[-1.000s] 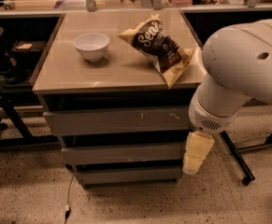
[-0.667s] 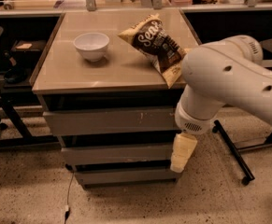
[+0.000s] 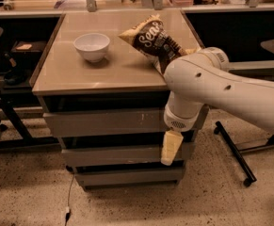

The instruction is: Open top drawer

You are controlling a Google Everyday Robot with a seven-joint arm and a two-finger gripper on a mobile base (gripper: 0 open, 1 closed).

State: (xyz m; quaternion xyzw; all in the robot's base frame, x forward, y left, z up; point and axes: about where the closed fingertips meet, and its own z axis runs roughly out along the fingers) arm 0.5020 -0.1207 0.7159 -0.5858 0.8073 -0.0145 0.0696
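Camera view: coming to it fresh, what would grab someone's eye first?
The big white arm reaching in from the right dominates. Its gripper hangs in front of the right end of the drawers, just below the front of the top drawer. Next comes the dark snack bag lying on the right of the cabinet top, with a white bowl to its left.

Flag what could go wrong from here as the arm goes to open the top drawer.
1. The gripper hangs in front of the middle drawer front, below the top drawer; it might pull the wrong one.
2. The top drawer front shows no handle, so a grip could slip.
3. The arm sits close to the chip bag at the countertop edge and could knock it off.
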